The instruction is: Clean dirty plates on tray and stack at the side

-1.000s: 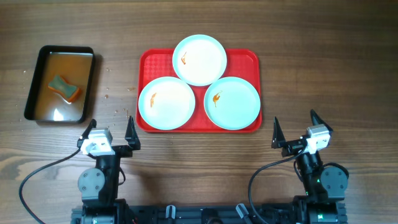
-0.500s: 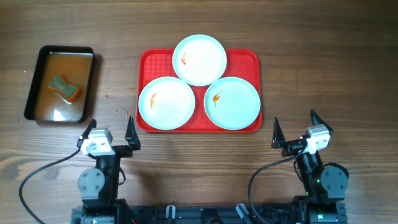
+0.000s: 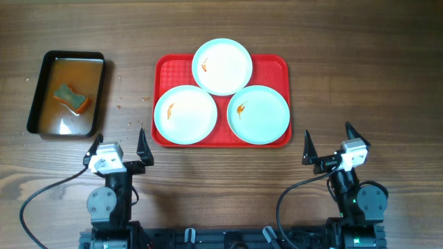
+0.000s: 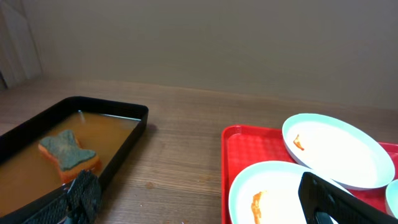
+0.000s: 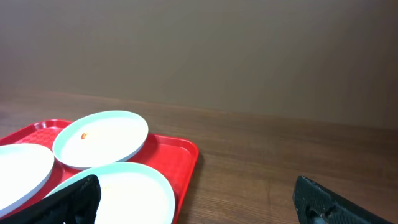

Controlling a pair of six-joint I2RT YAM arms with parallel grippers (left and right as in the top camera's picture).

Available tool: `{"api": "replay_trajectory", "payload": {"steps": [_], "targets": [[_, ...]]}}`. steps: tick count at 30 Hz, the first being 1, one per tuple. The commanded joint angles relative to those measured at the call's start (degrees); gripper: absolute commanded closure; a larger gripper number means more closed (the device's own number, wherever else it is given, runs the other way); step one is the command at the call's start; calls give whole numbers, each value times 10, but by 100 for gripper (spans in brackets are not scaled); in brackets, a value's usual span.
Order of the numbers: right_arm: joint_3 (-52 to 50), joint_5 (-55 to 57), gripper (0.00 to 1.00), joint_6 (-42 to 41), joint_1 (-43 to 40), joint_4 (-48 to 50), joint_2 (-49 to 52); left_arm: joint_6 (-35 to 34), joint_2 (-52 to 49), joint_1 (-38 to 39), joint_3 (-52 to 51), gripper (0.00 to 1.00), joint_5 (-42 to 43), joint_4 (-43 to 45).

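Three pale mint plates lie on the red tray [image 3: 274, 63], each with an orange smear: one at the back [image 3: 222, 66], one front left [image 3: 185, 114], one front right [image 3: 258, 114]. My left gripper [image 3: 118, 144] is open and empty, near the table's front, left of the tray's front left corner. My right gripper [image 3: 330, 142] is open and empty, right of the tray's front right corner. The left wrist view shows the tray [image 4: 231, 149], the front left plate [image 4: 267, 190] and the back plate [image 4: 333, 149]. The right wrist view shows the tray [image 5: 180, 152] and plates [image 5: 102, 138].
A black pan [image 3: 40, 93] of brownish water stands at the left with a green and orange sponge [image 3: 71, 98] in it; both show in the left wrist view [image 4: 127, 127], [image 4: 67, 154]. Small crumbs lie on the wood between pan and tray.
The left gripper has shifted slightly to the left. The plates, tray and right arm have not moved.
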State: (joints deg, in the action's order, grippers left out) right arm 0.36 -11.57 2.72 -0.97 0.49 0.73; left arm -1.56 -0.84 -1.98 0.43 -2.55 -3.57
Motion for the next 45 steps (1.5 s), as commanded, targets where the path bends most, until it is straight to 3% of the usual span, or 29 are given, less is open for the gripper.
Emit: {"api": "replay_trajectory", "payload": {"steps": [1, 3, 8, 9, 12, 15, 17, 20, 22, 26, 30, 35, 39, 45], "targets": [[-1, 3, 0, 3, -3, 3, -3, -105, 4, 3, -1, 0, 190, 43], [-1, 3, 0, 3, -3, 3, -2, -128, 4, 3, -1, 0, 375, 102], [-1, 3, 0, 3, -3, 3, -2, -162, 4, 3, 6, 0, 384, 311], [-1, 3, 0, 2, -3, 3, -2, -148, 4, 3, 19, 0, 369, 309], [-1, 3, 1, 3, -3, 3, -2, -72, -35, -9, 142, 0, 291, 141], [-1, 3, 0, 2, -3, 3, -2, -55, -195, -21, 365, 0, 129, -176], [-1, 3, 0, 3, -3, 3, -2, -47, -336, -21, 506, 0, 106, -312], [-1, 3, 0, 3, -3, 3, -2, -49, -469, -21, 622, 0, 131, -384], [-1, 3, 0, 3, -3, 3, -2, -80, -529, -24, 651, 0, 123, -375], [-1, 3, 0, 2, -3, 3, -2, -159, -741, -123, 837, 0, 42, -522], [-1, 3, 0, 3, -3, 3, -2, -158, -892, -183, 886, 0, 86, -517], [-1, 3, 0, 3, -3, 3, -2, -156, -1026, -198, 886, 0, 47, -451], [-1, 3, 0, 3, -3, 3, -2, -198, -1124, -209, 886, 0, -55, -439], [-1, 3, 0, 2, -3, 3, -2, -219, -1217, -214, 885, 0, -55, -408]]}}
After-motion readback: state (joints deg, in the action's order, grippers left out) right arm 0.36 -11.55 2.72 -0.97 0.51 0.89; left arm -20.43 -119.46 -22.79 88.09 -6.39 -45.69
